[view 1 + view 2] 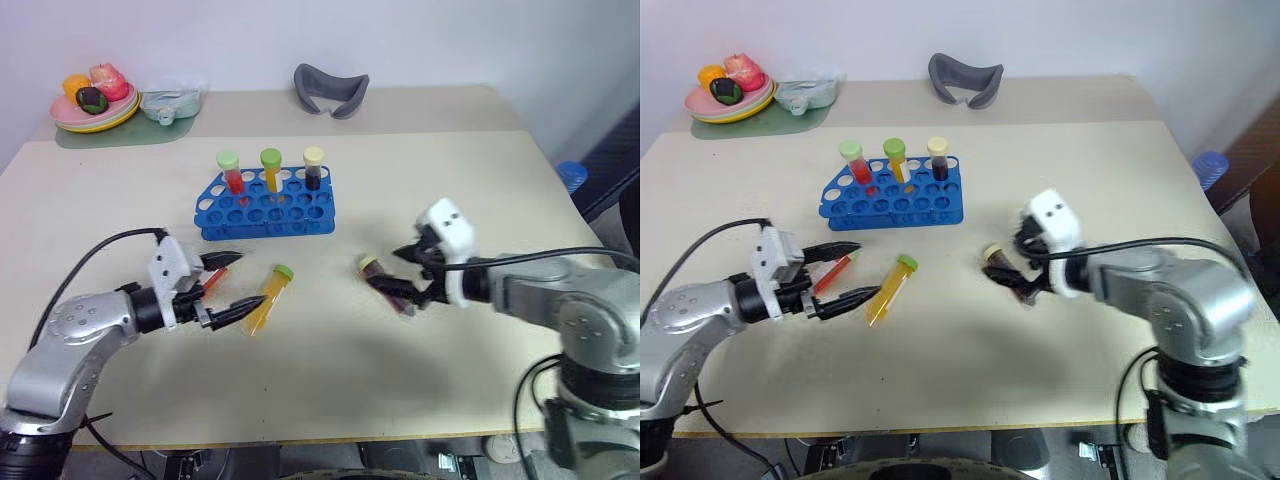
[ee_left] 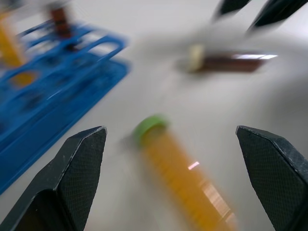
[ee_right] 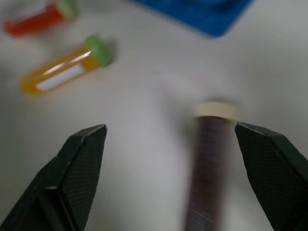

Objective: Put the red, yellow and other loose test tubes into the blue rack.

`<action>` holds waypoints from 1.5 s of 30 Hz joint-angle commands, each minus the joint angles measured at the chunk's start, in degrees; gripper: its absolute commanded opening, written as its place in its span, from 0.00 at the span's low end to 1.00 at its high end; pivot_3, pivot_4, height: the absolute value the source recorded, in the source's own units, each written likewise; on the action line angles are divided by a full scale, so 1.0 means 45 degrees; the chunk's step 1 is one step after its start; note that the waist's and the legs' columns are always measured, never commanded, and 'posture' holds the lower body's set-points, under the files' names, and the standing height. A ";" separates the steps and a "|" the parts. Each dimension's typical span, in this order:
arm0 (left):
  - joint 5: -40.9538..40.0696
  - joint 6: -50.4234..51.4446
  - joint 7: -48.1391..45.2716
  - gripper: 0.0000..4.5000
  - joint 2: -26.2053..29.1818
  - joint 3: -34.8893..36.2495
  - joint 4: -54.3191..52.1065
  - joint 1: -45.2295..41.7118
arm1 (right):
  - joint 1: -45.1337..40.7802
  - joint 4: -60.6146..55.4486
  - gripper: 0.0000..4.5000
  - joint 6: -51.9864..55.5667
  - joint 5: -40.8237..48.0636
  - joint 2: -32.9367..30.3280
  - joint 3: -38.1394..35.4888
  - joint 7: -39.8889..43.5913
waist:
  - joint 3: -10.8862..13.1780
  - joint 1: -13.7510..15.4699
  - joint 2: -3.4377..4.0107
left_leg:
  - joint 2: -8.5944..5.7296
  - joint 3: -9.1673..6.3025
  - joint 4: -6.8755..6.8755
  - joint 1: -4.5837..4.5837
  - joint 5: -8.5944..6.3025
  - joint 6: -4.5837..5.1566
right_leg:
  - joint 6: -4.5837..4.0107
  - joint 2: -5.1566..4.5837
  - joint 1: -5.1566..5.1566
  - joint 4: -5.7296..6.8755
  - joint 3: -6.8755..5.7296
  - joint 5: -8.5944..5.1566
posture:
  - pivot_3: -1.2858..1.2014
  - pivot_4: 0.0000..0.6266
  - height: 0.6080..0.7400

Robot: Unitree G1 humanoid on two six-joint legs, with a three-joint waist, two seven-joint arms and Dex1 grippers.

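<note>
Three loose test tubes lie flat on the tan table [image 1: 330, 400], in front of the blue rack [image 1: 265, 205], which already holds three other capped tubes standing up in its back row. The yellow tube [image 1: 268, 300] lies near the middle, with its green cap pointing up toward the rack and its long body slanting back toward the left gripper [image 1: 228, 285]. That gripper has its two black fingers spread wide and holds nothing. In the left wrist view the yellow tube [image 2: 185, 175] sits right between the two fingers but runs at a slant to the way they point, so the fingers would have to turn to close squarely across its sides. The red tube [image 1: 214, 279] lies just beside this gripper too, partly hidden by the upper finger. The brown tube [image 1: 385, 283] with the cream cap lies off to the other side, just in front of the right gripper [image 1: 415, 275], which is also wide open and empty. In the right wrist view the brown tube [image 3: 207, 173] lies between the fingers, cap end farthest away. So the left arm is nearer the yellow and red tubes, and the right arm is nearer the brown one.
</note>
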 commanded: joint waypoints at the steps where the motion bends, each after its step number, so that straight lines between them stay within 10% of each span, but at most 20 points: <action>1: 0.0339 -0.0598 -0.0287 0.99 0.0026 -0.0286 -0.0330 0.0266 | -0.0681 0.0059 0.96 0.0151 0.0223 0.0305 0.0757 -0.2129 | 0.0000 -0.0006 0.0001 | -0.0001 0.0001 -0.0002 -0.0004 0.0000 0.0000 | 0.0000 -0.0003 -0.0004 -0.0003 0.0000 0.0000 | 0.52 0.24 1.00; 25: 0.1226 -0.1746 -0.0302 0.99 -0.0402 -0.1281 -0.0906 0.1503 | -0.2287 0.4518 0.96 0.0151 0.7129 -0.0505 0.2566 -1.0580 | 0.0001 -0.0047 0.0001 | 0.0002 0.0003 0.0001 -0.0009 -0.0002 0.0005 | 0.0000 -0.0001 -0.0016 0.0005 0.0004 0.0000 | 0.52 0.24 1.00; 41: 0.1311 -0.2027 -0.0279 0.99 -0.0475 -0.1311 -0.0570 0.1423 | -0.2996 0.6554 0.96 0.0151 0.8569 -0.0180 0.3361 -1.2762 | -0.0001 -0.0063 0.0000 | 0.0004 0.0003 0.0000 -0.0009 -0.0003 0.0007 | -0.0001 0.0003 -0.0018 0.0005 0.0004 -0.0001 | 0.52 0.24 1.00; 45: 0.1427 -0.2131 -0.0227 1.00 -0.0464 -0.1328 -0.0536 0.1438 | -0.3038 0.6492 0.66 0.0151 0.8432 -0.0226 0.3518 -1.2833 | -0.0002 -0.0064 0.0000 | 0.0004 0.0002 0.0000 -0.0008 -0.0003 0.0007 | -0.0001 0.0004 -0.0018 0.0005 0.0004 -0.0001 | 0.52 0.24 1.00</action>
